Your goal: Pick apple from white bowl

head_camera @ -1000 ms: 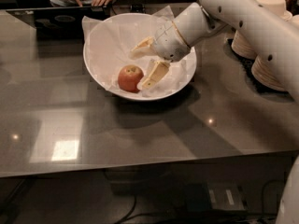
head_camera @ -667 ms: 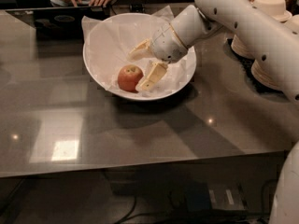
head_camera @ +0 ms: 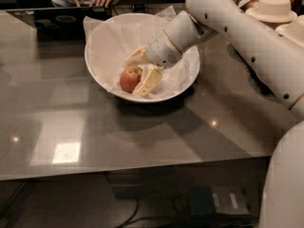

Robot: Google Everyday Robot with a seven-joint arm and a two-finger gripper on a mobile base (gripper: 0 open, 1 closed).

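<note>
Fingers (head_camera: 149,81) of the gripper (head_camera: 136,76) stand spread either side of the apple (head_camera: 127,80), hiding its right flank so contact cannot be judged; apple small, round, red-orange, low in the white bowl (head_camera: 88,65) on crinkled paper (head_camera: 114,37).

The red-orange apple (head_camera: 128,80) lay on crinkled paper low in the tilted white bowl (head_camera: 102,37) near the table's far edge, with my gripper (head_camera: 133,78) spread astride it.
</note>
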